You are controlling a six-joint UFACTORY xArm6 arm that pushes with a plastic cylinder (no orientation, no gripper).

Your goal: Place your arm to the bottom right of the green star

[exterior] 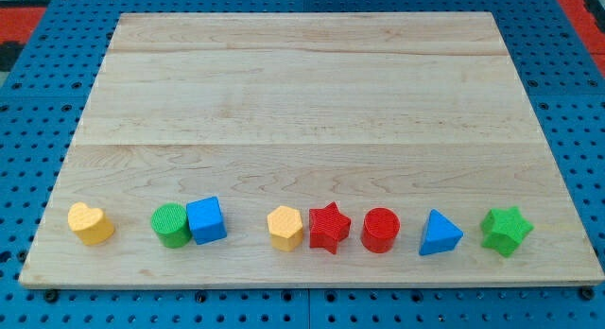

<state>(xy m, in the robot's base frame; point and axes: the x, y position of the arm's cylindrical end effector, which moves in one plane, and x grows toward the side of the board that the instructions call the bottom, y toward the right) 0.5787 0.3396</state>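
Camera view shows you no rod, so my tip's state cannot be told; the green star (pixel 507 230) sits far right in the row (target: its four o'clock), beside the blue triangle (pixel 440 234).

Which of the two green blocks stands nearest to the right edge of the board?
The green star, last in the row at the view's right. The green cylinder stands far left, touching the blue cube.

No part of arm in camera view; rod and my tip not visible.
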